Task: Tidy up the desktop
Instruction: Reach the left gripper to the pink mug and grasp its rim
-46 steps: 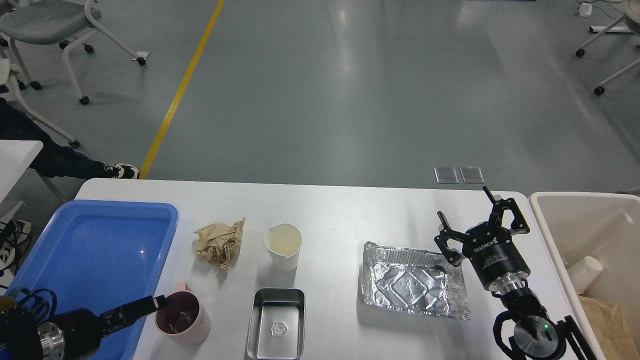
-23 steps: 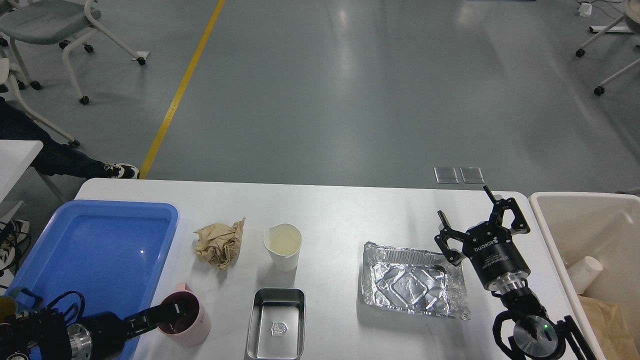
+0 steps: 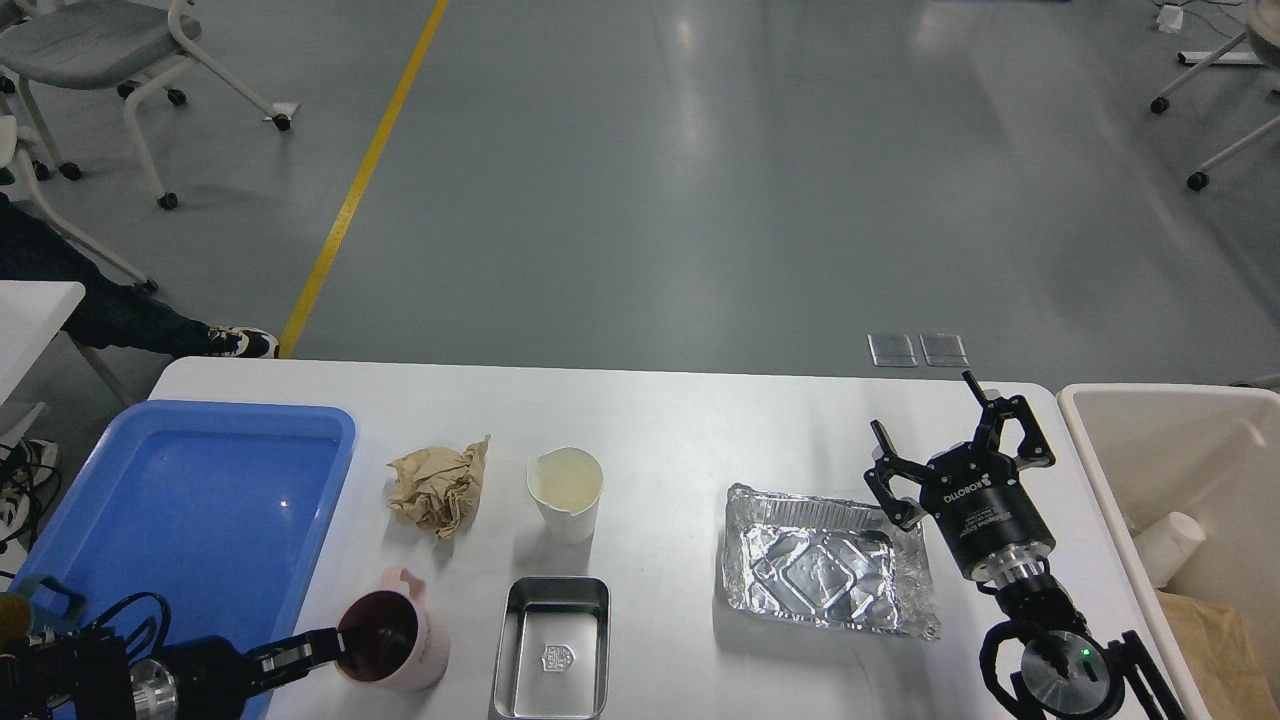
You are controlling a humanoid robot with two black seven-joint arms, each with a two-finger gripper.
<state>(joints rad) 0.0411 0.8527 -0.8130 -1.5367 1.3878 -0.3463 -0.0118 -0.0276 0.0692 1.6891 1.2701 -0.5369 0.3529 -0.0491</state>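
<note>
Tray (image 3: 190, 500) far left of desktop (image 3: 690, 420); bin (image 3: 1150, 440) right.

On the white rectangular desktop (image 3: 690, 420) I count one crumpled brown paper wad (image 3: 437, 487), one white paper cup (image 3: 566, 492), one pink plastic mug (image 3: 392, 642), one rectangular steel tin (image 3: 553, 647), one crinkled foil tray (image 3: 826, 572) and one blue plastic tray (image 3: 190, 500). Right of it stands one beige plastic bin (image 3: 1090, 440), holding one more white cup (image 3: 1168, 547).

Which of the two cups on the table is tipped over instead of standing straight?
The pink mug at the front left, tilted with the left claw at its rim. The white paper cup behind it stands upright, untouched.
</note>
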